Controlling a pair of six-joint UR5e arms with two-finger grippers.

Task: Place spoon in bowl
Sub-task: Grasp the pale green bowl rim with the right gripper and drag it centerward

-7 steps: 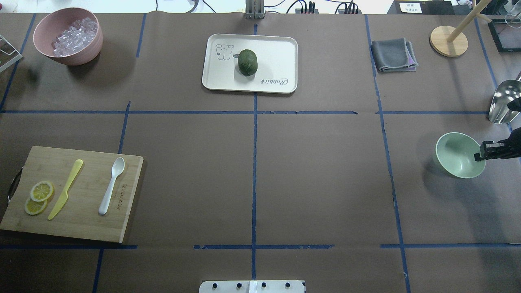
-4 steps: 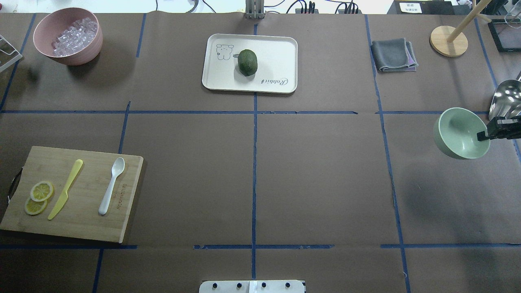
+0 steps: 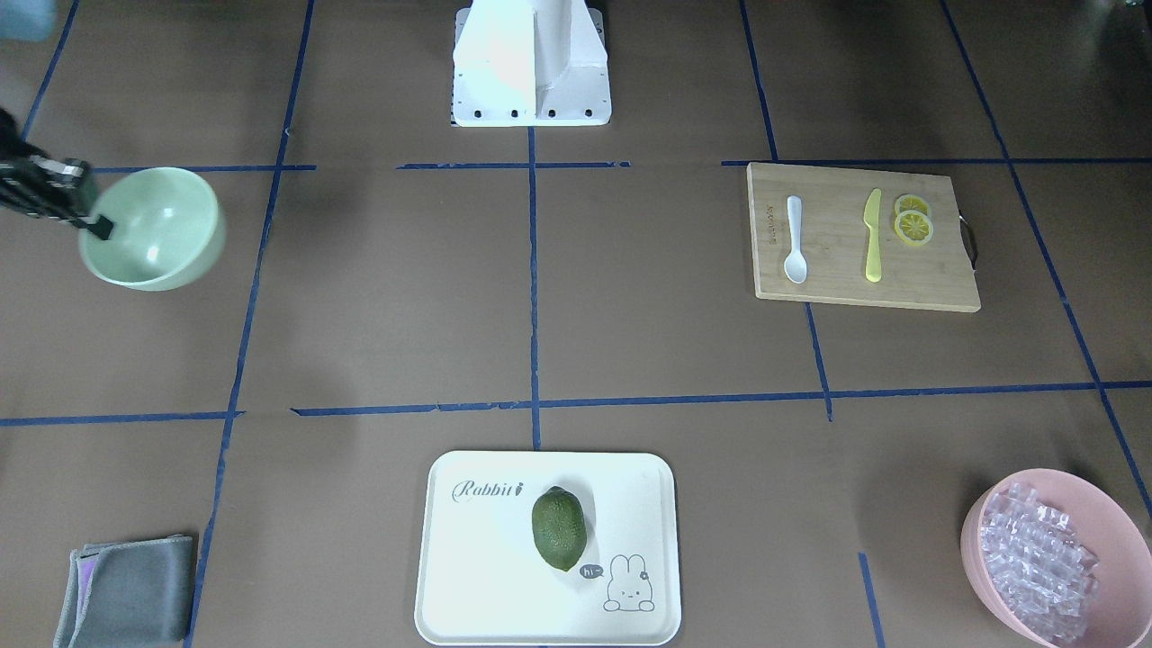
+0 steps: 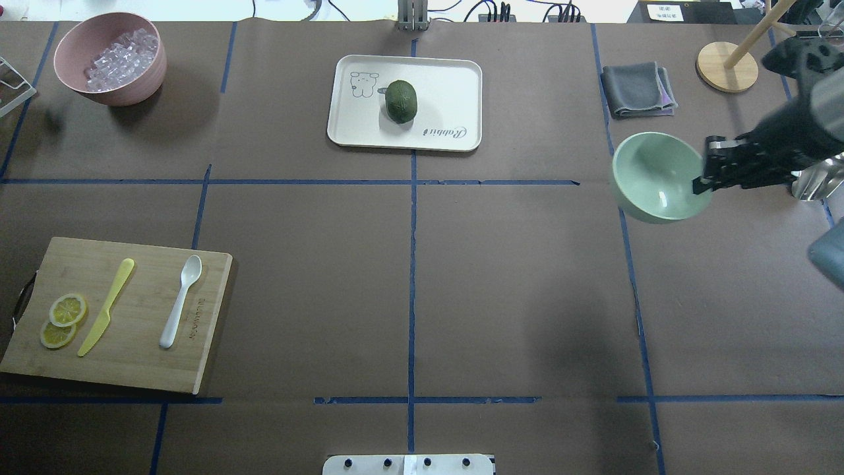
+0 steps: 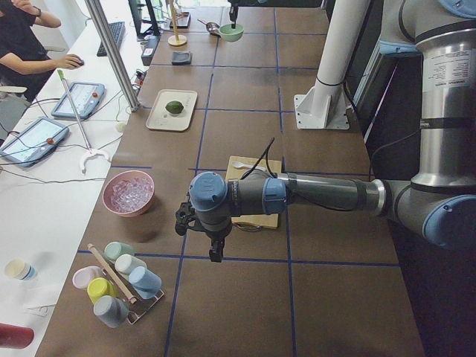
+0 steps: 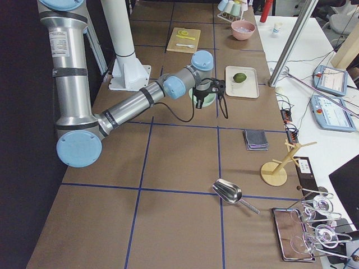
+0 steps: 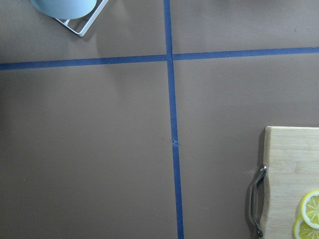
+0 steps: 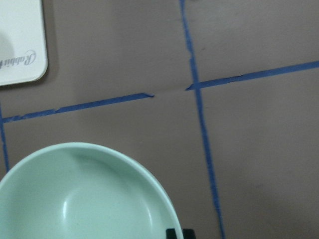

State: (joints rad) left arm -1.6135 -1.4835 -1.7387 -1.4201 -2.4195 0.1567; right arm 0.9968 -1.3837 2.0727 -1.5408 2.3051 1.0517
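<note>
The white plastic spoon point(image 4: 179, 302) lies on the wooden cutting board point(image 4: 132, 369) at the near left, beside the yellow knife point(image 4: 105, 307); it also shows in the front-facing view point(image 3: 795, 241). My right gripper point(image 4: 700, 185) is shut on the rim of the mint-green bowl point(image 4: 653, 175) and holds it above the table at the right. The bowl fills the bottom of the right wrist view point(image 8: 75, 199) and is empty. My left gripper point(image 5: 216, 253) shows only in the exterior left view, hovering off the board's handle end; I cannot tell whether it is open.
Lemon slices point(image 4: 62, 320) lie on the board. A pink bowl point(image 4: 132, 89) of ice-like pieces stands far left. A white tray point(image 4: 448, 86) with a green fruit point(image 4: 401, 101) sits far centre. A grey cloth point(image 4: 637, 89), a wooden stand point(image 4: 726, 66) and a metal scoop point(image 4: 808, 185) are at the right.
My right gripper has lifted the mint-green bowl off the table and carried it away from the right edge, toward the far middle. The spoon and board have not moved.
</note>
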